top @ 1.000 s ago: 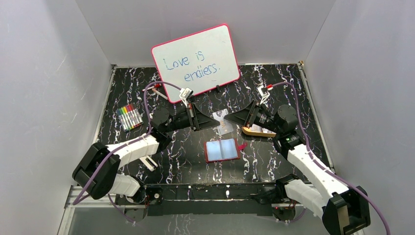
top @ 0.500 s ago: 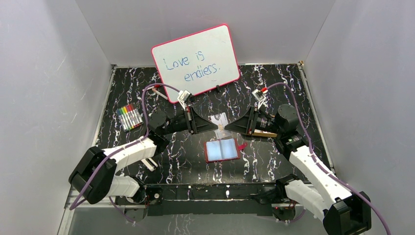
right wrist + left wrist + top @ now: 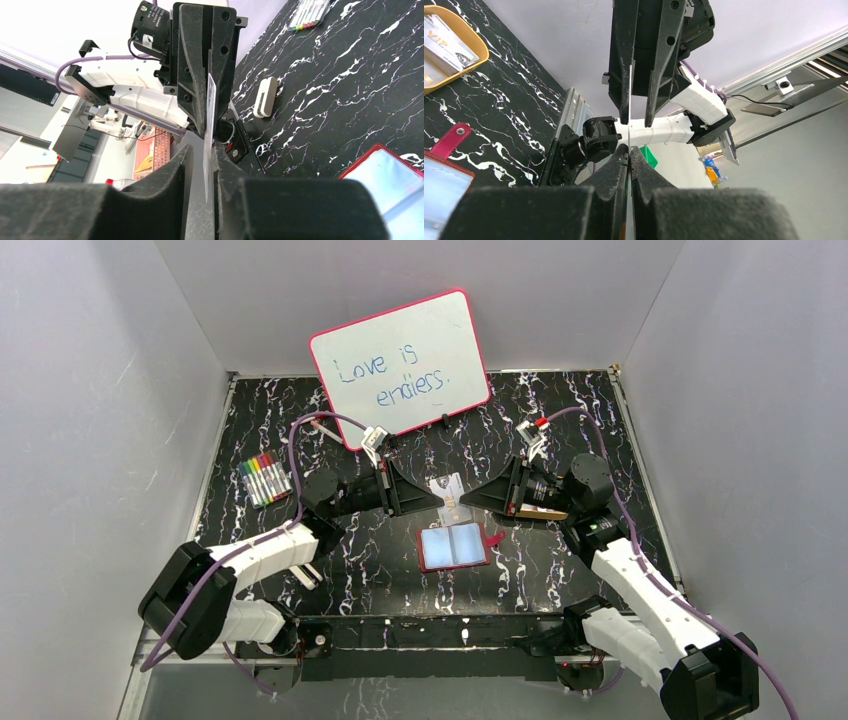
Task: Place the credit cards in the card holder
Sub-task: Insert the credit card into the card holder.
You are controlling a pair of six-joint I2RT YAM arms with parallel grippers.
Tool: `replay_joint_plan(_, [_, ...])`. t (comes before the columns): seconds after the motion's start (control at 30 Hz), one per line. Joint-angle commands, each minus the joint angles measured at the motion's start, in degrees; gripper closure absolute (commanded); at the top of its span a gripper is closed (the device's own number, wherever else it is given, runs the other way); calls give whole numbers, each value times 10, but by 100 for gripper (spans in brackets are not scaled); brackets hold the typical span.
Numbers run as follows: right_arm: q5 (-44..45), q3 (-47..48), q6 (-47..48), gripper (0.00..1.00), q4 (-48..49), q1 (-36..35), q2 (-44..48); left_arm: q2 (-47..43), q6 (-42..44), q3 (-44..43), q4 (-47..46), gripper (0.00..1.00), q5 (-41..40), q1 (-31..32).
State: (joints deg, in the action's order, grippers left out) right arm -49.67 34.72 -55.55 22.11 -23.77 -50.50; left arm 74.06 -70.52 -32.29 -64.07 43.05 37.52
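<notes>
A whitish credit card (image 3: pixel 447 492) is held face up in the air between my two grippers, just above the far edge of the open dark-red card holder (image 3: pixel 453 546) with its pale blue pockets. My left gripper (image 3: pixel 432 498) is shut on the card, whose thin edge shows in the left wrist view (image 3: pixel 629 100). My right gripper (image 3: pixel 466 498) faces it with its jaws a little apart around the card's other end (image 3: pixel 209 125); there is a gap on one side. More cards (image 3: pixel 446 42) lie in the yellow tray (image 3: pixel 479 55).
A pink-framed whiteboard (image 3: pixel 400 365) leans at the back wall. A pack of coloured markers (image 3: pixel 265 478) lies at the left. A small white block (image 3: pixel 303 573) lies by the left arm. The yellow tray (image 3: pixel 520 510) sits under my right wrist.
Both grippers have moved slightly towards the card holder. The card has shifted slightly left and down.
</notes>
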Motion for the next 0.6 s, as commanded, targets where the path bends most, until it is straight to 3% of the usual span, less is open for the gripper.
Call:
replay_joint_plan(0.0, [-10, 17, -1, 77, 41, -1, 5, -30, 5, 2, -24, 100, 14, -1])
replay_joint_plan(0.1, [-20, 23, 3, 81, 35, -1, -1, -29, 5, 1, -23, 100, 14, -1])
replay_joint_plan(0.23, [-30, 33, 16, 80, 11, -1, -6, -25, 6, 1, -24, 100, 15, -1])
replay_joint_plan(0.37, [-19, 35, 31, 100, -8, -1, 0, -24, 11, 3, -23, 100, 15, -1])
replay_joint_plan(0.47, [26, 61, 97, 100, -107, -2, 13, -43, 18, 25, 5, 43, -3, -12])
replay_joint_plan(0.53, [97, 97, 193, 100, -251, -1, 12, -87, 57, 47, 114, 21, -53, -27])
replay_joint_plan(0.57, [130, 101, 222, 100, -294, -2, 8, -116, 95, 51, 200, 18, -90, -29])
